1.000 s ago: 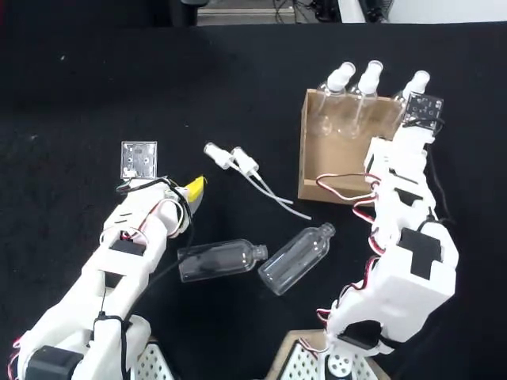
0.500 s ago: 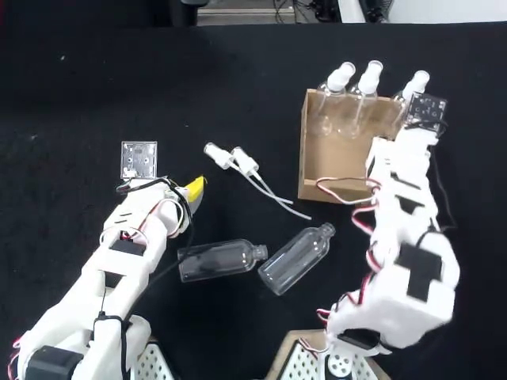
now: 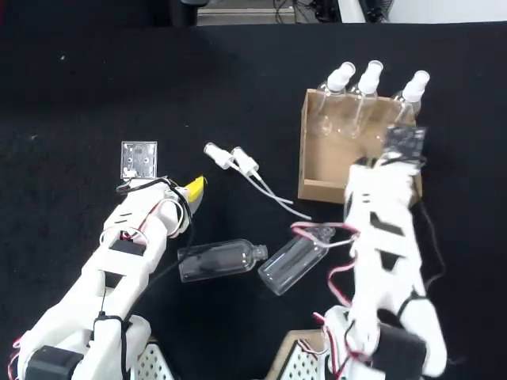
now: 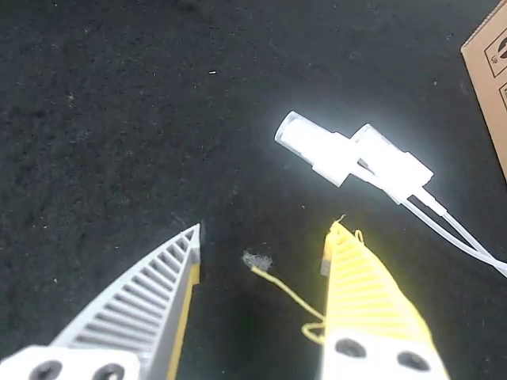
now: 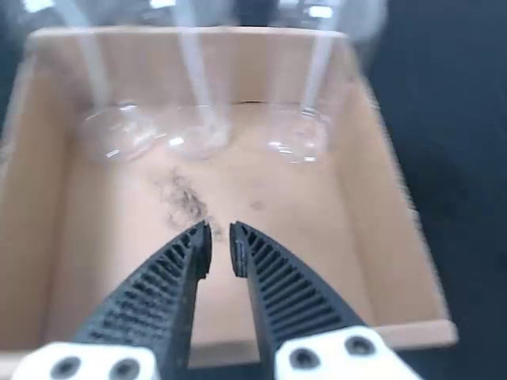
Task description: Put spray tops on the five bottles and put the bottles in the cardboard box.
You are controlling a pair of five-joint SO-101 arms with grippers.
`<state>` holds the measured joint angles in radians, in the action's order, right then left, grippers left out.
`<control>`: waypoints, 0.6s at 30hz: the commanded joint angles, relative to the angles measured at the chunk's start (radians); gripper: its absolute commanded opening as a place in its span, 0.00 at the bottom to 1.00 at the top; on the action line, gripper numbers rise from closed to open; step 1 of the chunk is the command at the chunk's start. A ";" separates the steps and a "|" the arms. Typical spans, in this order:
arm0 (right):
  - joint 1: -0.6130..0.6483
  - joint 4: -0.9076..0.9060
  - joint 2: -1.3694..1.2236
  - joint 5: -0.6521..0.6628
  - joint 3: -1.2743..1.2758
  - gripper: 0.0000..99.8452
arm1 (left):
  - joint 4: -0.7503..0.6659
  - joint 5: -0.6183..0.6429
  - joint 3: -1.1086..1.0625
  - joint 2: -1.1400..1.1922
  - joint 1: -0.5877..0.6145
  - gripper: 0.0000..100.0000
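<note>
Over the last second the right arm [image 3: 382, 237] has swung off the box's right corner and drawn back toward the middle. The left arm [image 3: 131, 245] has not moved. Judgement: the third bottle is delivered and the right arm is clearing out for the next. Three capped bottles [image 3: 367, 89] stand along the far wall of the box [image 3: 304, 150]. Two bare bottles [image 3: 220, 261] lie on the table [image 3: 87, 79] outside it, with two spray tops [image 3: 231, 160] loose just beyond them, so two assemblies remain. The right wrist view settles what the high view leaves masked by the wrist: the right gripper [image 5: 219, 231] hangs over the box floor, jaws nearly together and empty. The left wrist view adds that the left gripper [image 4: 265, 233] is spread wide and empty, just short of the tops.
</note>
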<state>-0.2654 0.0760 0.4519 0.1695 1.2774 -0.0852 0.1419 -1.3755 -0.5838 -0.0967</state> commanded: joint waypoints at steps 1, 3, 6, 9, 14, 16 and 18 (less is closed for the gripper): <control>0.087 0.026 0.110 0.115 0.056 0.02 | -0.018 -0.008 0.004 -0.025 -0.012 0.25; 0.114 0.028 0.134 0.150 0.081 0.02 | -0.018 -0.008 0.004 -0.025 -0.012 0.25; 0.117 0.028 0.153 0.152 0.090 0.02 | -0.018 -0.008 0.004 -0.025 -0.008 0.25; 0.077 0.028 0.153 0.137 0.068 0.02 | -0.018 -0.008 0.004 -0.025 -0.005 0.25; -0.061 0.028 0.151 -0.114 0.022 0.02 | -0.017 -0.008 0.004 -0.025 -0.005 0.25; -0.098 0.029 0.151 -0.173 0.012 0.02 | -0.017 -0.008 0.004 -0.025 -0.008 0.25; -0.114 0.041 0.142 -0.201 -0.001 0.01 | -0.017 -0.008 0.004 -0.025 -0.012 0.25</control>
<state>-0.3376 0.0760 0.5623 0.0207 1.3663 -0.0852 0.1419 -1.3755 -0.5838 -0.0967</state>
